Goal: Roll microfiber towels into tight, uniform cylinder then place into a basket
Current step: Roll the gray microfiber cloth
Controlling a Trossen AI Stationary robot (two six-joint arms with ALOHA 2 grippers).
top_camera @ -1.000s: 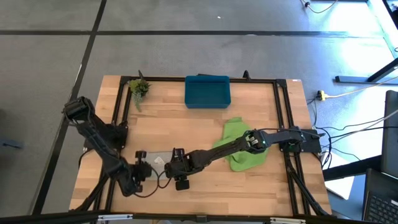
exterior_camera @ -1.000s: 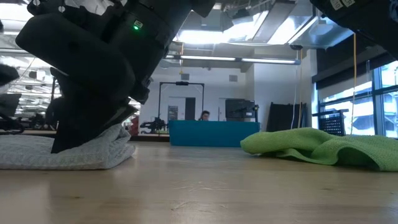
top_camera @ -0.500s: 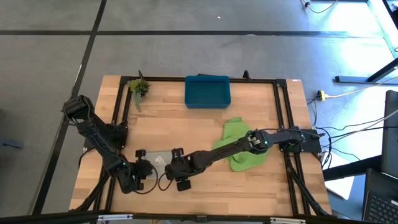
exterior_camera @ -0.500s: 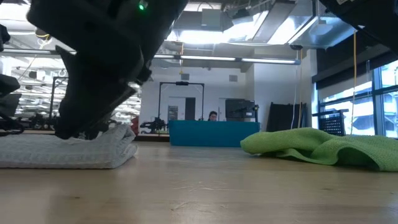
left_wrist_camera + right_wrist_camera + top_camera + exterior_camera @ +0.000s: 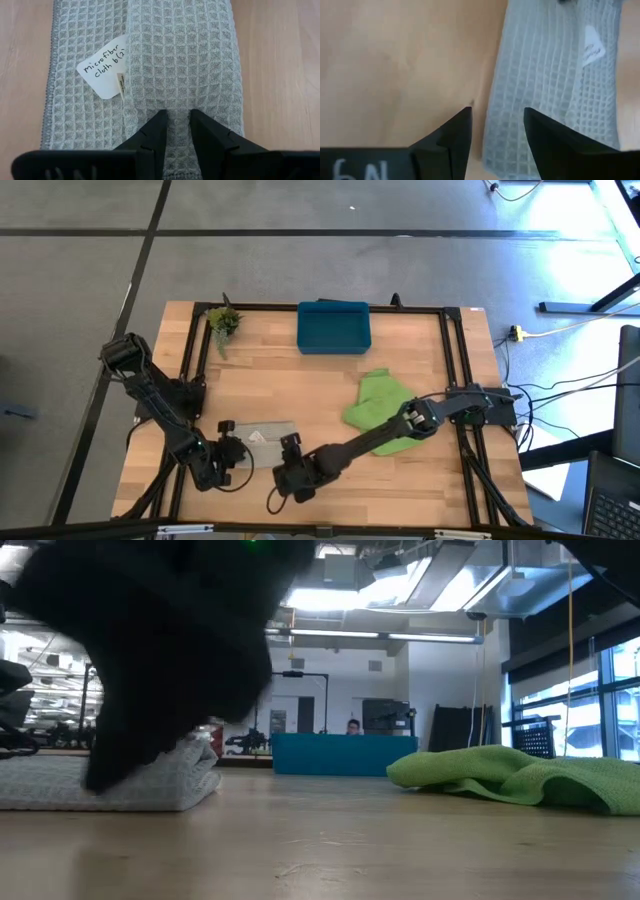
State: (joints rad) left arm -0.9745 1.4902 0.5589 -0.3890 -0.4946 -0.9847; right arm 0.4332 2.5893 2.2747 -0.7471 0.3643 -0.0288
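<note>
The left gripper (image 5: 232,450) pinches a fold of the grey microfiber towel (image 5: 265,441), which lies partly rolled near the desk's (image 5: 300,390) front edge. Just beside it, the right gripper (image 5: 285,480) hangs released, fingers parted over the towel's edge. The lime green towel (image 5: 375,402) lies crumpled farther right. The teal basket (image 5: 333,327) sits at the back.

I see a light grey towel (image 5: 180,60) with a waffle-grid weave and a white tag (image 5: 104,70) handwritten in black, a bright lime green towel (image 5: 385,402), a teal-blue basket (image 5: 334,327), and pale wood-grain table (image 5: 300,385)
</note>
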